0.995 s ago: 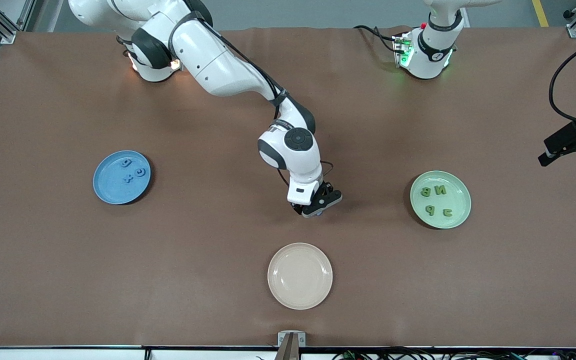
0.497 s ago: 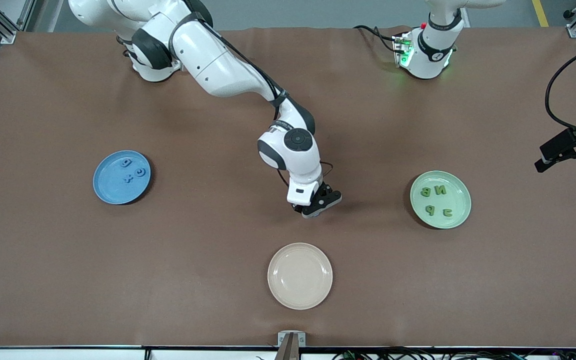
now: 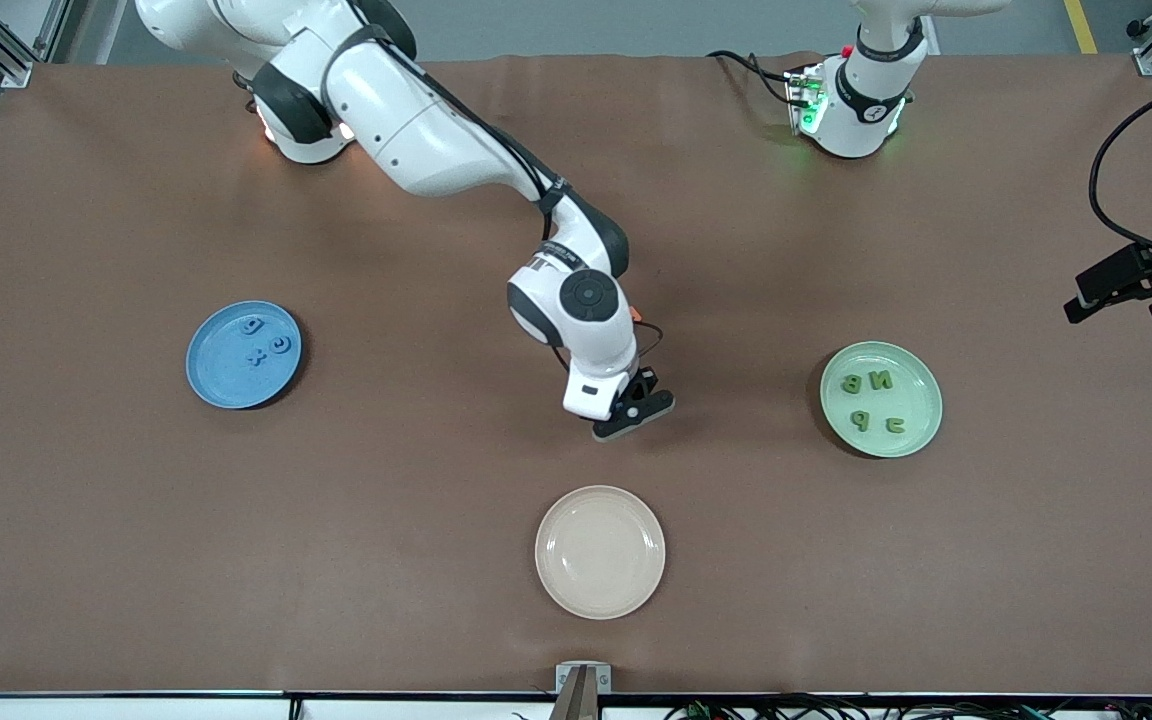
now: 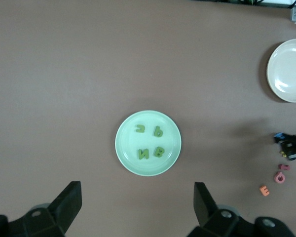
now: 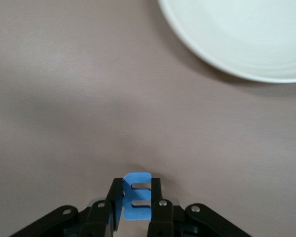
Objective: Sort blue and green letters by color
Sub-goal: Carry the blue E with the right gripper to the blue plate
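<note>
The right gripper [image 3: 634, 415] hangs over bare table [image 3: 416, 480] mid-table. The cream plate [image 3: 600, 551] lies nearer the camera than the jaws. The blue plate [image 3: 243, 354] and the green plate [image 3: 881, 399], each bearing letters, lie well apart from the jaws toward either end.

Bare table [image 3: 416, 450] between blue plate [image 3: 216, 385] and cream plate [image 3: 599, 595].
</note>
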Robot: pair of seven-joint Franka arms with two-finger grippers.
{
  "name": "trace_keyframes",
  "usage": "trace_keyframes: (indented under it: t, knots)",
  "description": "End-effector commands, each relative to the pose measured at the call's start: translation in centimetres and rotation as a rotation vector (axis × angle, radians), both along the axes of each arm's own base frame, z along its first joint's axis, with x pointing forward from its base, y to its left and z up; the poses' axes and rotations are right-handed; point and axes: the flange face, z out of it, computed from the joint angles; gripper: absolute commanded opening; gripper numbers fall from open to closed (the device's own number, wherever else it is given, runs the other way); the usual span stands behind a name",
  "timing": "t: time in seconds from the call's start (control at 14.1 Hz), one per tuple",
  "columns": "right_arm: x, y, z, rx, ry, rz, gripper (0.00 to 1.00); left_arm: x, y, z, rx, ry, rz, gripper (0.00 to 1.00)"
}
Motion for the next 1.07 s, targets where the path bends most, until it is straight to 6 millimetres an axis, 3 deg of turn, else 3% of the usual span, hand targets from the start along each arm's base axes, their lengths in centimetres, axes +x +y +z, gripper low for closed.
trace_keyframes:
  t: [0.0, 0.14, 0.36, 0.57, 0.71, 0.99]
  knots:
    - [3.3, -5.8, 4.2, -0.026, 0.114, 0.127, 0.00, -2.0, -0.6, 0.0, -0.018, 0.005, -0.006, 1.00]
    - [4.9, -10.4, 6.5, -0.095, 0.184, 0.268, 0.00, -2.4, -0.3, 0.7, -0.017, -0.026, -0.002, 1.00]
    - [6.5, -19.3, 7.8, -0.158, 0.265, 0.413, 0.00, -2.3, -0.5, 0.7, -0.016, -0.036, -0.004, 1.00]
    - [5.7, -27.3, 8.0, -0.231, 0.316, 0.451, 0.00, -2.0, -1.3, 0.9, 0.010, -0.041, -0.019, 1.00]
    - [4.6, -33.2, 7.6, -0.254, 0.311, 0.500, 0.00, -1.7, -3.1, 0.5, 0.051, -0.034, -0.057, 1.00]
    - [1.4, -43.9, 5.2, -0.228, 0.325, 0.582, 0.00, -1.7, -2.4, 1.9, 0.062, -0.064, -0.046, 1.00]
